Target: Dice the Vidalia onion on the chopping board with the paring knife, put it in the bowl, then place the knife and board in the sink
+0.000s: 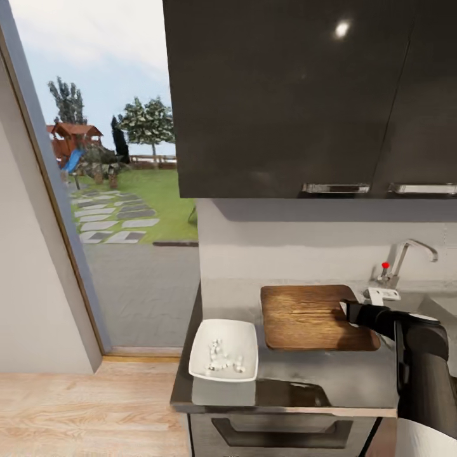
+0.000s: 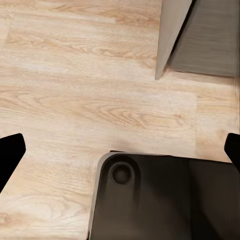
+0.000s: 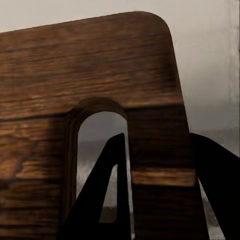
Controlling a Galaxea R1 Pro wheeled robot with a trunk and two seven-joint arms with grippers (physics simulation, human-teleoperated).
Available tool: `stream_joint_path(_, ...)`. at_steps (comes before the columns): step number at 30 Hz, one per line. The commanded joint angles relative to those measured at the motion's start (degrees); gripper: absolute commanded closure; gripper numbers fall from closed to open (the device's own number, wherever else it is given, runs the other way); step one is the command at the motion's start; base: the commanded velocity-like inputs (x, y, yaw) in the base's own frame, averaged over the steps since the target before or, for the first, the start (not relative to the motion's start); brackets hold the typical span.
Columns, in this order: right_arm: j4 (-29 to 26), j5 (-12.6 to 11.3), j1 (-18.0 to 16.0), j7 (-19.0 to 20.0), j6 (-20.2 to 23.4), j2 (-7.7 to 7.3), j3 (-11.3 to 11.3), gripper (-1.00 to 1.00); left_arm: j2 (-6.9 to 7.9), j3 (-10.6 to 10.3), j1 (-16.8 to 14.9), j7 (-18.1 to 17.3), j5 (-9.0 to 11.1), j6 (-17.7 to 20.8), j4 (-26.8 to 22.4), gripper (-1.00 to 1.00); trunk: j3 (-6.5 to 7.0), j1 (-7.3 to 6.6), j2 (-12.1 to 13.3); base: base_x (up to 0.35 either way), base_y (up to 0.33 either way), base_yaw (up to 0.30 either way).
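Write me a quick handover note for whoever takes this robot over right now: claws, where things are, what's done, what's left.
Right claw: closed around the chopping board at its handle slot, one finger through it.
Left claw: open, empty, over the wooden floor.
Board is held above the countertop, its right end toward the sink and tap.
Bowl, left of the board, holds white diced pieces: dicing and transfer look done.
Left: move the board into the sink. I can't see the knife; check it.

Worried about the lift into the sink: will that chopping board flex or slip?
The chopping board looks like solid wood, so probably rigid. The right end effector pinches only the edge by the handle slot, so it may sag or pivot.
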Motion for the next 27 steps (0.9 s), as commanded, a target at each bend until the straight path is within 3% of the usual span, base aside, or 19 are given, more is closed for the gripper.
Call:
stream_joint_path(1,0.0,0.1,0.0,-0.6,0.2,0.29,0.0,1.00,-0.07,0.5,0.1,-0.3,-0.5,0.0,-0.2,-1.00,0.05,0.02,0.0,-0.035,-0.306,-0.135)
stream_joint_path(14,4.0,0.1,0.0,-7.9,0.1,2.39,0.1,1.00,-0.07,0.5,0.1,-0.3,-0.5,0.0,-0.2,-1.00,0.89,0.02,0.0,-0.004,-0.316,-0.182)
stream_joint_path(21,4.2,0.0,0.0,-8.6,0.0,3.04,0.1,1.00,-0.05,0.5,0.1,-0.3,-0.5,0.0,-0.2,-1.00,0.94,0.02,0.0,0.015,-0.317,-0.020)
stream_joint_path(27,4.3,0.0,0.0,-9.4,-0.2,5.24,0.1,1.00,0.02,0.5,0.1,-0.3,-0.5,0.1,-0.2,-1.00,0.94,0.02,0.0,0.097,-0.313,0.000)
